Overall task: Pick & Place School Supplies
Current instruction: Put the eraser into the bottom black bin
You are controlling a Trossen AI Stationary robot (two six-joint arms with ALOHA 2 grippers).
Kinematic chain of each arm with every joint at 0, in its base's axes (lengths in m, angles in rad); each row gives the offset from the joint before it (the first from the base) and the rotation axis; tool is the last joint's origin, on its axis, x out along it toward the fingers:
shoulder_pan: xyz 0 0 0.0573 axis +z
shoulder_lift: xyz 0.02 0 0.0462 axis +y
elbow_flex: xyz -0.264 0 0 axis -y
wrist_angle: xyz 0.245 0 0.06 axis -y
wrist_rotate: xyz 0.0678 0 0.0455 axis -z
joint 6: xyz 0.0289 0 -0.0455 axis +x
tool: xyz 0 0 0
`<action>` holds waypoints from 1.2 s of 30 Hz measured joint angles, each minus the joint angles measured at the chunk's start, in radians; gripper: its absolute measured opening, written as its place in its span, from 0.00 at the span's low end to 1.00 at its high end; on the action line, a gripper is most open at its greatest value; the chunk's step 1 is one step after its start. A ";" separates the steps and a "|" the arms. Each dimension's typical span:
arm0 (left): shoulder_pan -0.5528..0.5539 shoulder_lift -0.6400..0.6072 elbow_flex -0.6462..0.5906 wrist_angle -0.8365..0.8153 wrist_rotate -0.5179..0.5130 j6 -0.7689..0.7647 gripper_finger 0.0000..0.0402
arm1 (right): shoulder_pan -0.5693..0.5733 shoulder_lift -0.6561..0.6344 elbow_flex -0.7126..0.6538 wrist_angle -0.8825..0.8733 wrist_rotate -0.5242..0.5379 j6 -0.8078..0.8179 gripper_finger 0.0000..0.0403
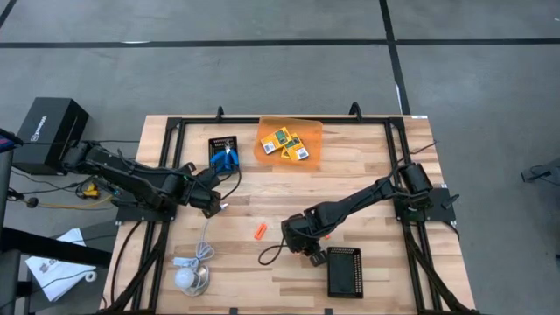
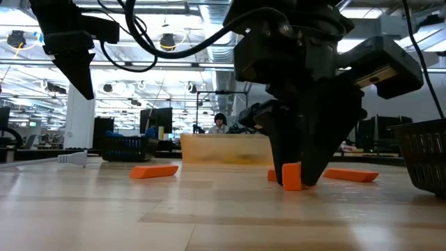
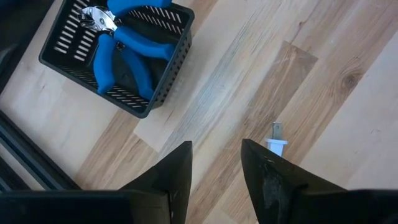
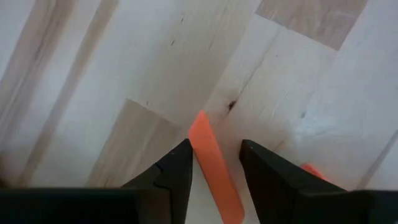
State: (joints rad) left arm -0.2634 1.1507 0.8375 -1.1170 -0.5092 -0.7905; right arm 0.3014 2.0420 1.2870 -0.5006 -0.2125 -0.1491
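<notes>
The table [image 1: 367, 175] was pale blond wood, its planks streaked with darker grain. Both arms and the fingers of the right gripper [image 4: 214, 163] were matt black. The stick [image 4: 214, 168] between those fingers was bright orange, as was a second stick [image 1: 260, 231] lying on the bare wood. The pliers [image 3: 124, 53] had vivid blue handles (their jaws silvery) inside a black slatted tray [image 3: 165, 74]. The crayon boxes [image 1: 289, 144] were yellow and green in a translucent orange bin [image 1: 311, 129]. The cable [image 1: 204, 249] was white.
</notes>
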 joint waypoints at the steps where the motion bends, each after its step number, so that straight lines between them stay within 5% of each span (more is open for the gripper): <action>1: 0.000 0.000 0.000 0.000 0.000 0.000 0.33 | -0.002 -0.004 -0.001 0.003 0.010 0.005 0.30; 7: 0.000 0.000 0.000 0.004 -0.001 0.000 0.33 | -0.036 -0.007 -0.002 0.003 -0.019 0.020 0.05; 17: 0.000 0.000 0.000 0.026 0.002 -0.023 0.33 | -0.085 -0.017 0.078 0.006 -0.095 0.106 0.06; 25: 0.000 0.000 0.000 0.039 0.020 -0.029 0.33 | -0.091 -0.138 0.181 -0.171 -0.104 0.175 0.06; 36: 0.000 0.001 -0.002 0.054 0.010 -0.027 0.33 | 0.108 -0.327 -0.126 -0.135 -0.047 0.598 0.06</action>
State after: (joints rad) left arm -0.2634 1.1515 0.8356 -1.0629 -0.4988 -0.8175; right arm 0.4099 1.7148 1.1612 -0.6360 -0.2598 0.4488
